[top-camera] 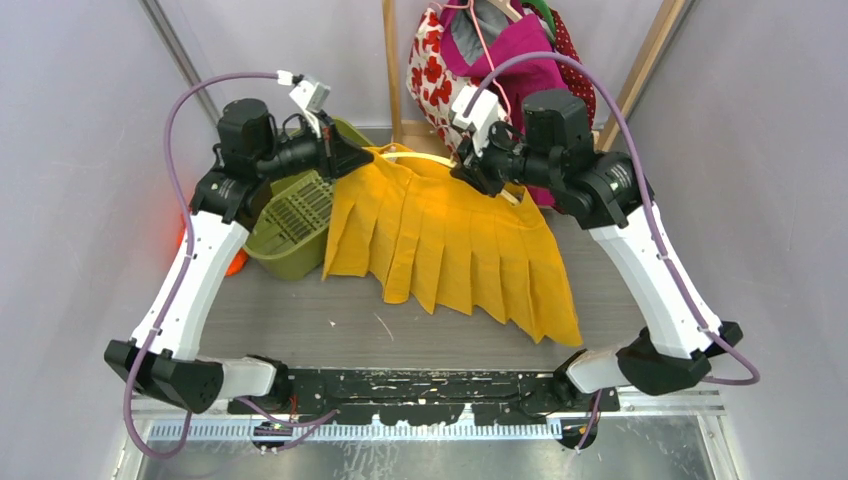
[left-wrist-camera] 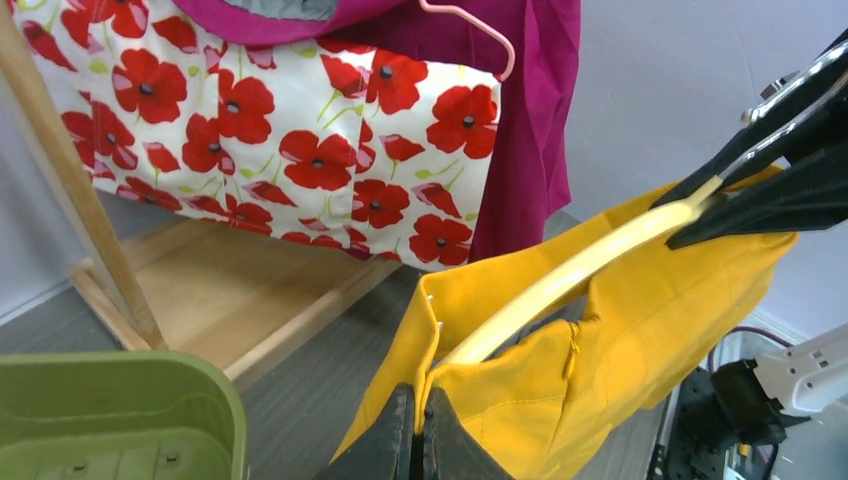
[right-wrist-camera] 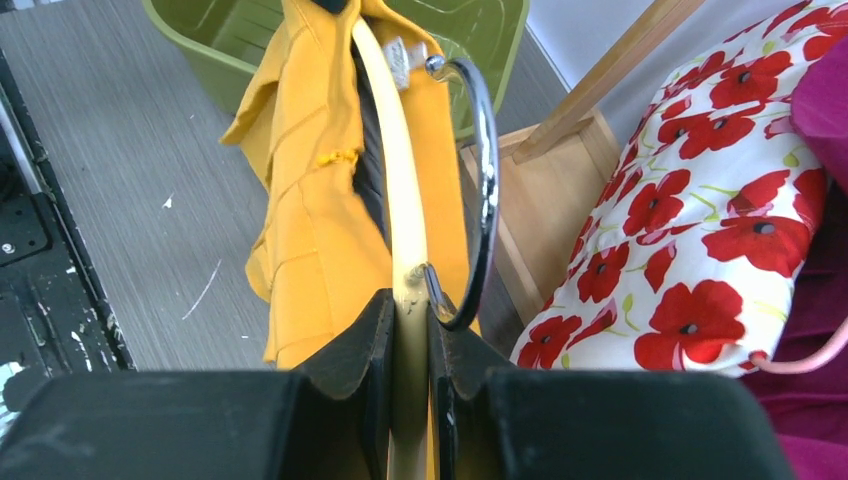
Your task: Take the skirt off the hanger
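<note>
A yellow pleated skirt (top-camera: pixel 440 240) is held up over the middle of the table (top-camera: pixel 300 330), toward its far edge. Its waistband is lifted between two robot arms and its hem is hung free above the table top. A cream hanger (right-wrist-camera: pixel 395 170) is run along the waistband, partly inside the cloth.

The left gripper (left-wrist-camera: pixel 418 440) is pressed together on the left corner of the waistband, with only yellow cloth seen between its fingers. The right gripper (right-wrist-camera: pixel 407 335) is pinched on the hanger bar just beside the chrome hook (right-wrist-camera: pixel 487 180). A green basket (top-camera: pixel 295 215) is set at the far left of the table, just beside the skirt. A wooden rack (left-wrist-camera: pixel 70 170) hung with a poppy-print garment (left-wrist-camera: pixel 300 130) is placed at the far edge.

The step in hand is judged to be the sliding of the waistband off the bar. It is best done with the hanger kept steady and level by the right gripper while the cloth is drawn leftward along the bar's line. A downward pull is better avoided, so that the fabric is not bunched or snagged on the bar's end. Whether the waistband is clipped to the bar anywhere cannot be told from these views; if it is, a straight pull may be resisted. The hook should be kept apart from the hung garment.
</note>
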Controlling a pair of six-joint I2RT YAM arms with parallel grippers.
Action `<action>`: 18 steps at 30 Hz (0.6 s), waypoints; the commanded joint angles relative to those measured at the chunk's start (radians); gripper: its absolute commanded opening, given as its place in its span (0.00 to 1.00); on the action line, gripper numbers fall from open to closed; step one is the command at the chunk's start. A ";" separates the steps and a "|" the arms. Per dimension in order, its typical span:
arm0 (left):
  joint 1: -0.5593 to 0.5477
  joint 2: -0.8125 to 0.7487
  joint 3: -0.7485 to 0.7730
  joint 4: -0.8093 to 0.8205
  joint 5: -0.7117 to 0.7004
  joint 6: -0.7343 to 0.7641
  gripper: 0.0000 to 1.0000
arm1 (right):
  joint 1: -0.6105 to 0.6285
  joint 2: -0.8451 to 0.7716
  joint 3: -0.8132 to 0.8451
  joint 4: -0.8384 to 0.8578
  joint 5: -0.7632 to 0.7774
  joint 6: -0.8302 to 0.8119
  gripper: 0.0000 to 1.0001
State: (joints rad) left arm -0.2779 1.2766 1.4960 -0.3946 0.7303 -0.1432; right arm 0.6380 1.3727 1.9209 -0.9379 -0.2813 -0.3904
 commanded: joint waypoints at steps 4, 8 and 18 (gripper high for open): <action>-0.138 0.091 0.223 -0.116 -0.093 0.099 0.00 | 0.047 0.055 0.098 0.048 -0.109 0.017 0.01; -0.145 0.112 0.313 -0.159 -0.110 0.113 0.00 | 0.049 0.066 0.092 0.045 -0.112 0.016 0.01; -0.150 0.144 0.477 -0.209 -0.123 0.099 0.00 | 0.067 0.143 0.082 0.111 -0.192 0.050 0.01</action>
State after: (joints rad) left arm -0.4061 1.4174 1.8698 -0.7036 0.5674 -0.0357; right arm 0.6624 1.4719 1.9713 -0.9268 -0.3317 -0.3801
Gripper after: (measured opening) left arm 0.018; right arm 0.196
